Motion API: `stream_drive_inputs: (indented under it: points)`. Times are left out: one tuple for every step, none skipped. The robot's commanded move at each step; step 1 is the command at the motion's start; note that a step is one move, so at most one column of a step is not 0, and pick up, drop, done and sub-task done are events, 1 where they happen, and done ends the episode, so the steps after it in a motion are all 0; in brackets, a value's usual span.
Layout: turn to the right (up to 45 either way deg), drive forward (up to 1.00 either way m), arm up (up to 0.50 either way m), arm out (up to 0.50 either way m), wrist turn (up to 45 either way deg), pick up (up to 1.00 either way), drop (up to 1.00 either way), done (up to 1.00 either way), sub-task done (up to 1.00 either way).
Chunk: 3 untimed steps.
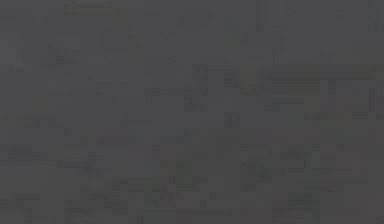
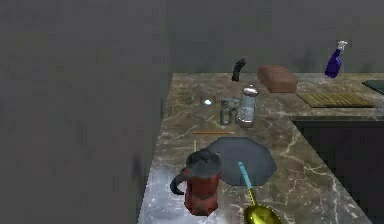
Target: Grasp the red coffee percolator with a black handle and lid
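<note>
One red percolator (image 2: 200, 180), one blue bottle (image 2: 335, 60), one brown block (image 2: 277, 78), two small grey containers (image 2: 247, 105).

The forward view faces a flat dark grey surface (image 1: 190, 110) head-on, seemingly from very near. The arm side view looks down at a slant over a marble countertop (image 2: 300, 150). The red percolator (image 2: 200, 182) sits close under this camera at the picture's bottom edge, and the counter runs away beyond the percolator and turns off to its right. A grey wall (image 2: 70, 100) stands left of the percolator; whether the two views share it cannot be told.
</note>
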Motion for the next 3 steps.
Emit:
stream_drive_inputs:
  points:
    - [0.0, 0.0, 0.5, 0.0, 0.0, 0.0, 0.0, 0.0, 0.0]
    - [0.0, 0.0, 0.38, 0.0, 0.0, 0.0, 0.0, 0.0, 0.0]
    - [0.0, 0.0, 0.0, 0.0, 45.0, 0.0, 0.0, 0.0, 0.0]
